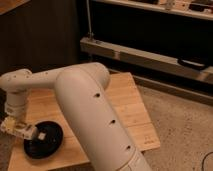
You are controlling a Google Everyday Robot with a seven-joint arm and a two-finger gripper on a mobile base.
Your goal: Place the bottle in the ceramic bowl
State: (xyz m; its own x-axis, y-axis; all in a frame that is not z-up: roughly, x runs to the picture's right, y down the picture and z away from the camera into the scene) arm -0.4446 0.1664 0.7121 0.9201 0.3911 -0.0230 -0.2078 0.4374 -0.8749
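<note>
A dark round ceramic bowl (45, 142) sits on the wooden table (127, 107) near its front left corner. My gripper (20, 130) hangs at the end of the white arm (85, 107), low over the bowl's left rim. A small pale piece (41, 136) shows just inside the bowl by the gripper; I cannot tell whether it is the bottle or part of the gripper. No bottle shows clearly anywhere else. The thick arm link hides the middle and front of the table.
A metal rail (145, 56) and dark shelving run along the back. Speckled floor (180, 125) lies to the right of the table. A dark looped handle (192, 64) rests on the rail at the far right.
</note>
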